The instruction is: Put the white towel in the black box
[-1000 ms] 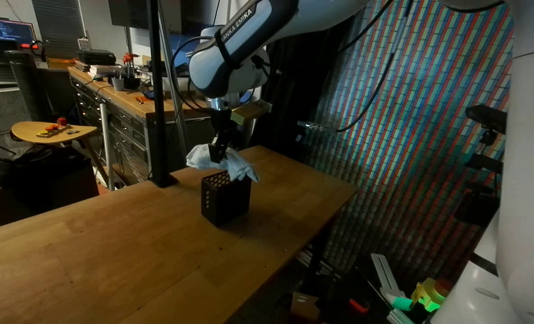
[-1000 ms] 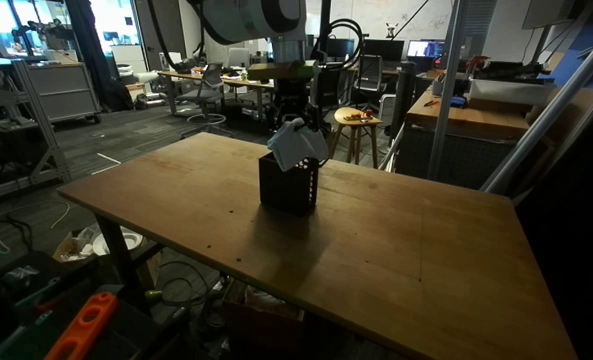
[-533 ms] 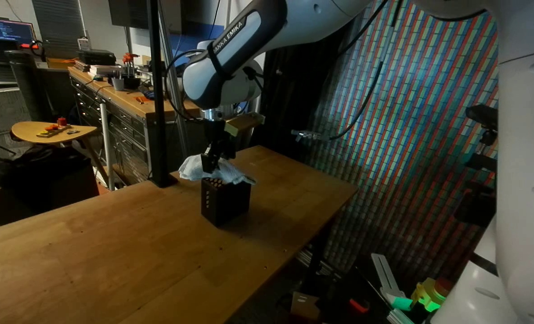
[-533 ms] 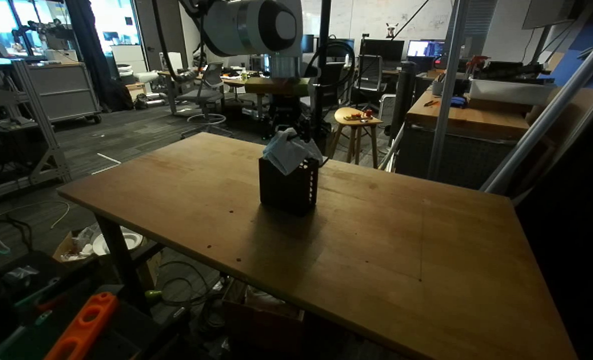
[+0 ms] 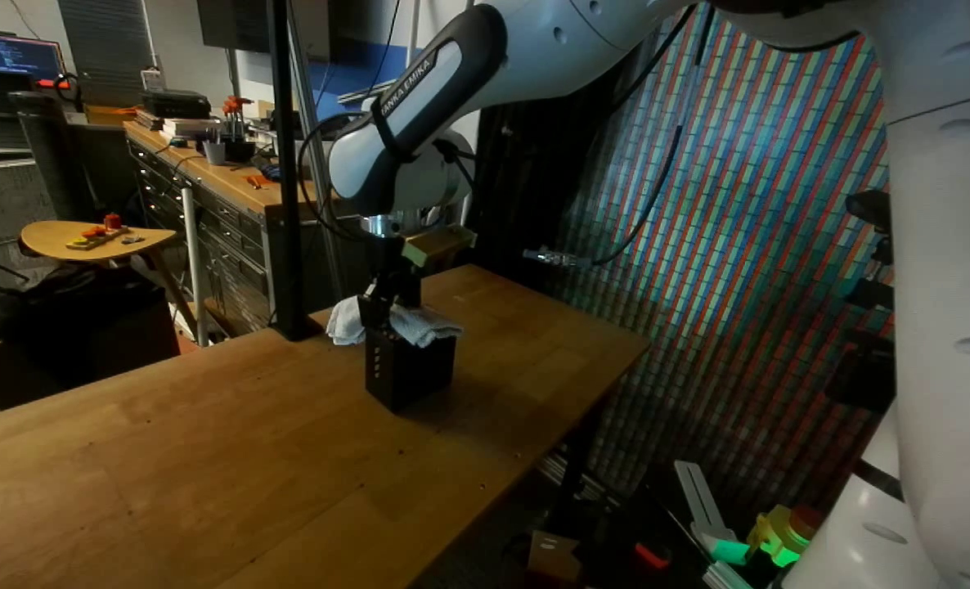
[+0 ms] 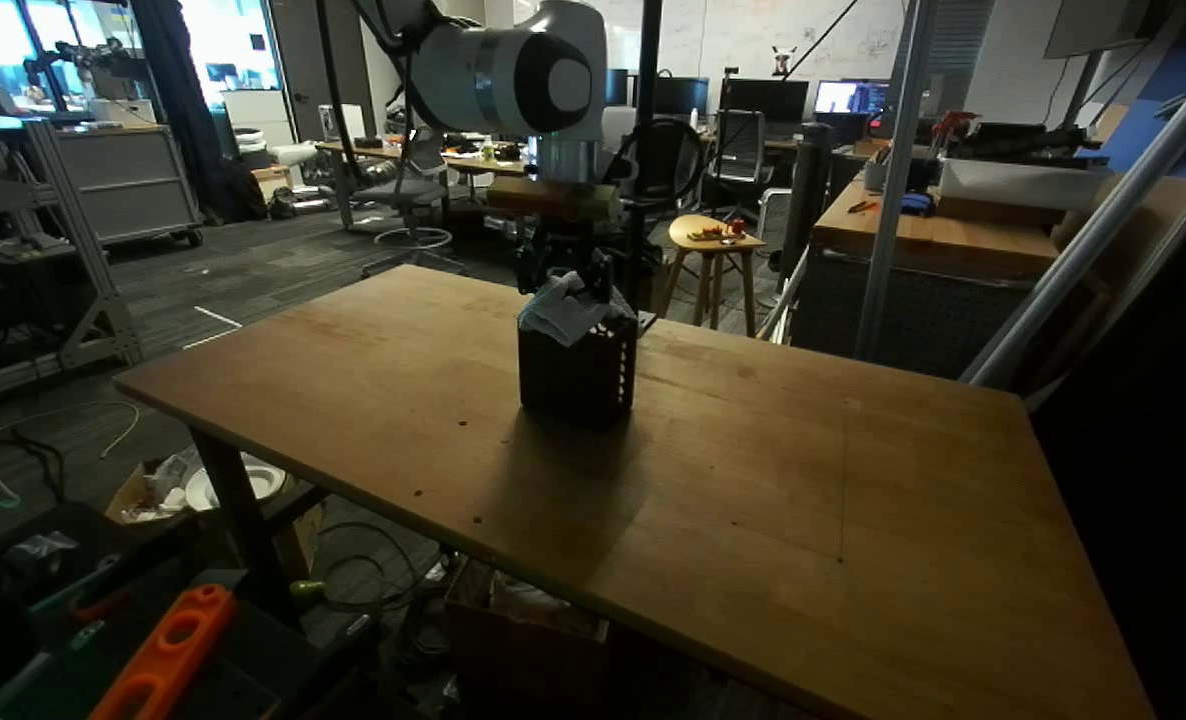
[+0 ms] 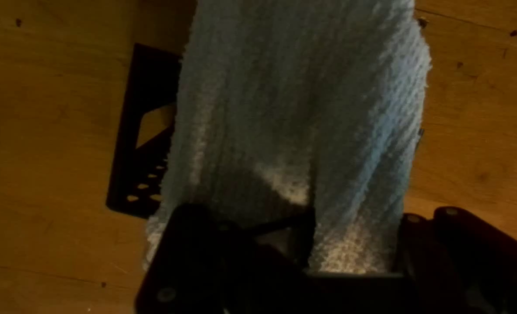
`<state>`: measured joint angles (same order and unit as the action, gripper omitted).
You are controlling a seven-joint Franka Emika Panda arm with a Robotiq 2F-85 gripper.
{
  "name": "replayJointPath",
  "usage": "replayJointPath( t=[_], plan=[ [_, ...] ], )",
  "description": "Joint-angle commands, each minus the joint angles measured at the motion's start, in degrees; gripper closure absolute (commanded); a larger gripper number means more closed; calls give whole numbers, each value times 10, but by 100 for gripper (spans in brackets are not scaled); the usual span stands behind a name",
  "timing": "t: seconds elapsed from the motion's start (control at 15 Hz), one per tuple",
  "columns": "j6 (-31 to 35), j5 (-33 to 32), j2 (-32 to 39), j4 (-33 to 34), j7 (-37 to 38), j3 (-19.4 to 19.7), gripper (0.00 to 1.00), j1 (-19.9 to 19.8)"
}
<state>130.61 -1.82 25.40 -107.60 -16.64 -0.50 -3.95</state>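
The tabletop [image 5: 207, 458] lies below the claw [image 5: 379, 315], and down goes the white towel [image 5: 426, 325], lower than a second ago, its flaps drooping either side of the claw! Just under that claw stands the black box [image 5: 410, 372], unmoved, with the towel now draped over its rim; how deep the middle sits is hidden. The claw has dropped too, clamped tight on the towel: delivery looks close, but those flaps probably want tucking in first
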Motion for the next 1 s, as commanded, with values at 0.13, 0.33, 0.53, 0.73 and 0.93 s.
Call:
replayJointPath(
  t=[0.13, 0.33, 0.53, 0.73, 0.93],
  plan=[
    [46, 41, 10, -24, -23, -21, 100, -17],
    [57, 56, 10, -30, -28, -26, 100, -24],
    [68, 70, 6, -36, -33, -27, 100, -31],
    [76, 77, -3, -42, -39, -26, 100, -37],
    [71, 62, -15, -47, -44, -17, 100, -39]
  ],
)
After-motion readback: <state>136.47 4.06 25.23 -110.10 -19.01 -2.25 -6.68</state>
